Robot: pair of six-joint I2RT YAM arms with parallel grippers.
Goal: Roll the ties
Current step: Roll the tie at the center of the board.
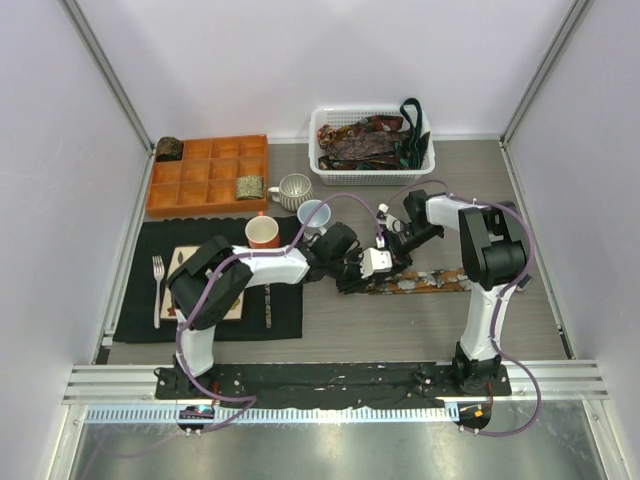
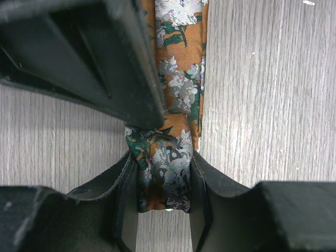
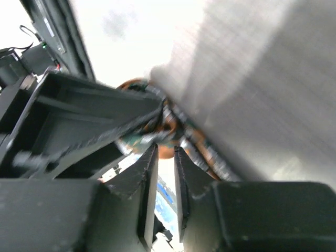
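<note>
A tie (image 1: 425,283) with a rust, green and grey floral pattern lies flat on the wooden table, running left to right. Its left end is folded up between my two grippers. My left gripper (image 1: 350,277) is shut on that folded end (image 2: 164,178), which the fingers squeeze from both sides; the rest of the tie (image 2: 181,79) runs away from it. My right gripper (image 1: 385,262) meets it from the right and shows as a black block in the left wrist view (image 2: 79,52). In the right wrist view, its jaws (image 3: 165,149) are nearly closed, with the tie's curled end (image 3: 170,126) just beyond their tips.
A white basket (image 1: 325,125) at the back holds several more ties (image 1: 362,140). An orange compartment tray (image 1: 205,175) holds two rolled coils (image 1: 168,148) (image 1: 249,186). Three cups (image 1: 293,190) (image 1: 262,232) (image 1: 312,215) stand near the left arm. A black placemat (image 1: 140,300) carries a fork (image 1: 157,285).
</note>
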